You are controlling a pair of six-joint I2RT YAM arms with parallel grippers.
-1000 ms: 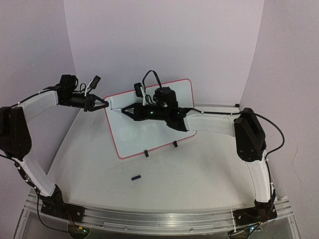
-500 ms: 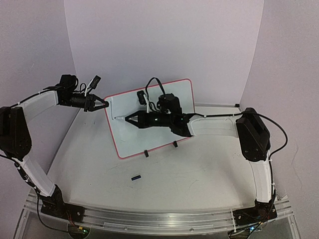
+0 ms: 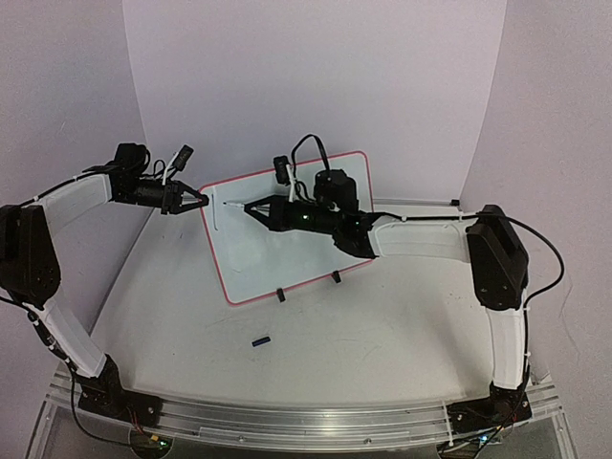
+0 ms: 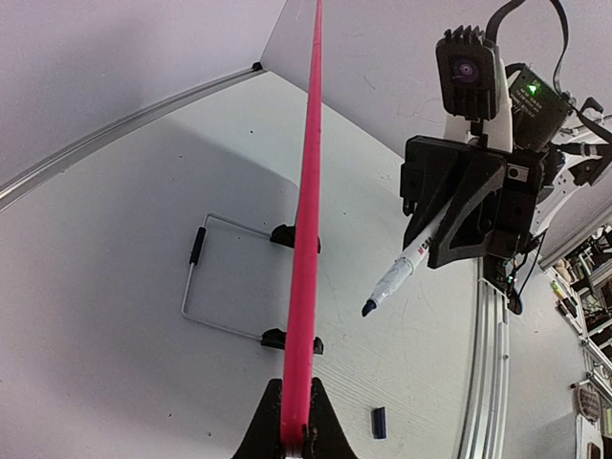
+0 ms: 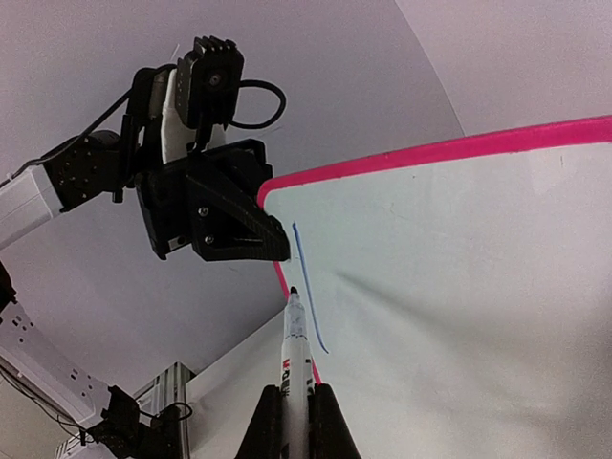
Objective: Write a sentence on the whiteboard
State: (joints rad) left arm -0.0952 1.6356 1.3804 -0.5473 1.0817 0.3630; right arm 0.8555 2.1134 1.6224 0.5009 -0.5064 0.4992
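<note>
A: What's the left claw doing?
B: It's pinched shut on the thin red rim of the whiteboard, a flat, glossy white panel with rounded corners stretching away beyond it.
A: And the right claw?
B: Clamped on a slim white marker. A thin curved blue stroke lies just ahead. The claw sits higher than half a second ago.

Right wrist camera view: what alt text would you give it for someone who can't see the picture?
The right gripper holds a white marker pen pointing up at a red-rimmed whiteboard, its tip beside one thin blue stroke near the board's left edge. The black left gripper clamps that edge at the top corner.
</note>
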